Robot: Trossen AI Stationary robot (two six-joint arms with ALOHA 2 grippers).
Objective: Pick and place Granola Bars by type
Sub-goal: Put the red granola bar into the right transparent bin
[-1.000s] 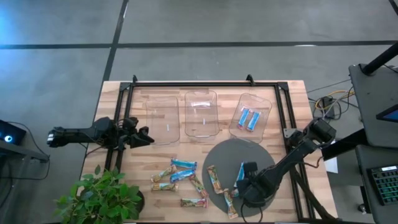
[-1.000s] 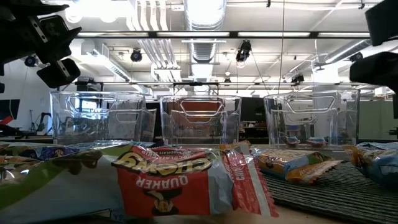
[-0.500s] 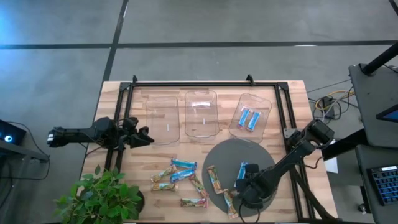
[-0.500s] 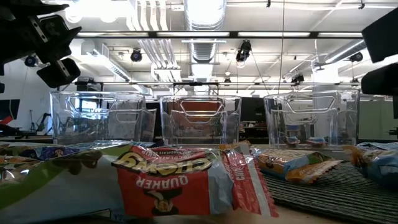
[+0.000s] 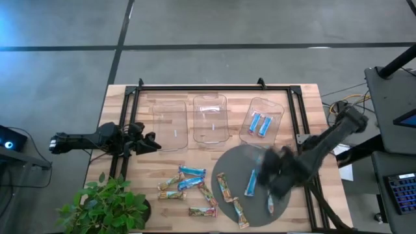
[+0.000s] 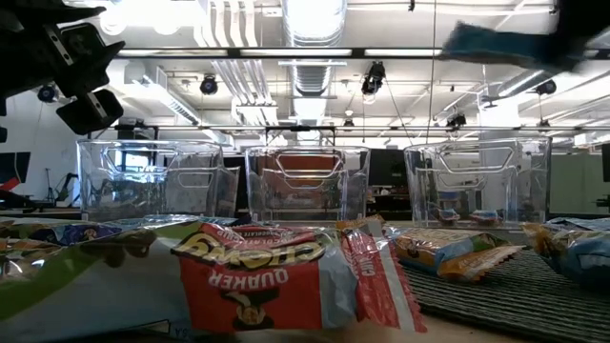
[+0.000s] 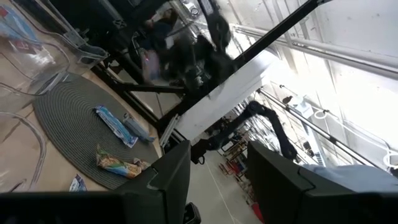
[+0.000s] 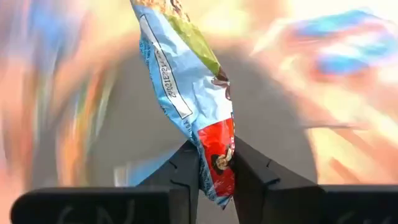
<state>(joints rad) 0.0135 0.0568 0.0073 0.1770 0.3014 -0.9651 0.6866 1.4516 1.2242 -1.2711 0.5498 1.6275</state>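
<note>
Left gripper (image 5: pixel 151 144): waits at the table's nine o'clock edge, just beside the left tray (image 5: pixel 169 125) — fingers parted, nothing between them.

Loose bars (image 5: pixel 188 188): a scatter of tan and blue wrappers on the wood at about six o'clock, well apart from all three trays.

Middle tray (image 5: pixel 210 118): at twelve o'clock, no bars visible in it.

Mat (image 5: pixel 234 162): dark and round, at roughly five o'clock, with a blue bar (image 5: pixel 250 183) and tan ones lying on it.

Right gripper (image 8: pixel 215 167): clamped on a blue-wrapped bar (image 8: pixel 186 93) by its red-printed end — the bar's long axis runs straight out past the fingertips.

Right tray (image 5: pixel 273 112): at one o'clock, two blue bars (image 5: pixel 259 123) already inside, lying side by side.

Key relation: the right tray lies toward twelve o'clock from the right gripper, which is over the mat; the right arm is far nearer to it than the left, so I judge the carry to be short.

View differences: only the right wrist view shows the pinch clearly; the high view blurs the arm but places it, and the low view shows a blue streak high up.
</note>
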